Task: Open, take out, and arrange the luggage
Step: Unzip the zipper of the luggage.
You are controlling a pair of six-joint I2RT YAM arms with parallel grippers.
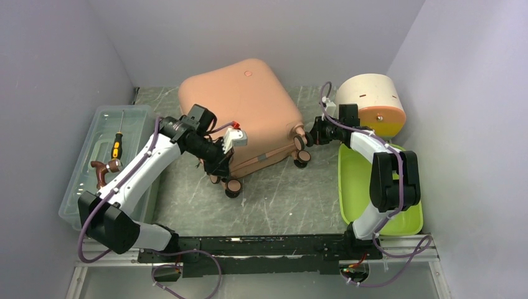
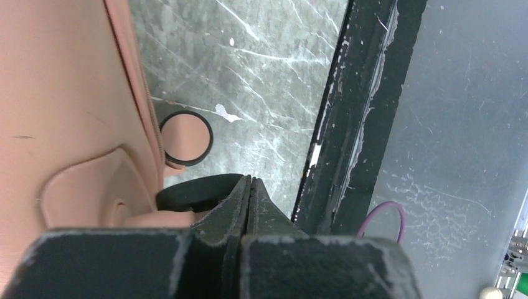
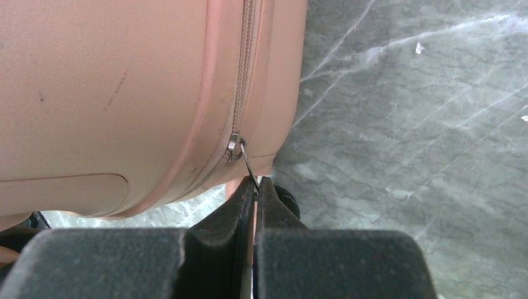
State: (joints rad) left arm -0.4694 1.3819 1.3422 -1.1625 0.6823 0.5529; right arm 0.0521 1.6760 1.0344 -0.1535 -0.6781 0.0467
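Grippers at the closed luggage (image 1: 243,106)
Right gripper (image 3: 256,185) pinches its zipper pull (image 3: 244,159); left gripper (image 2: 250,187) (pressed together, empty) beside a wheel (image 2: 193,194).

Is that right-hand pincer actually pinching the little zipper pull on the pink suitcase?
Yes, in the right wrist view the right pincer is shut on the thin metal zipper pull of the luggage.

The luggage (image 1: 240,109) sits mid-table, toward the far wall. Left, a bin (image 1: 99,118) holds a screwdriver (image 1: 116,146) and possibly another small tool (image 1: 103,169). Right lies a tray (image 1: 355,180), with a drum (image 1: 367,99) behind it.
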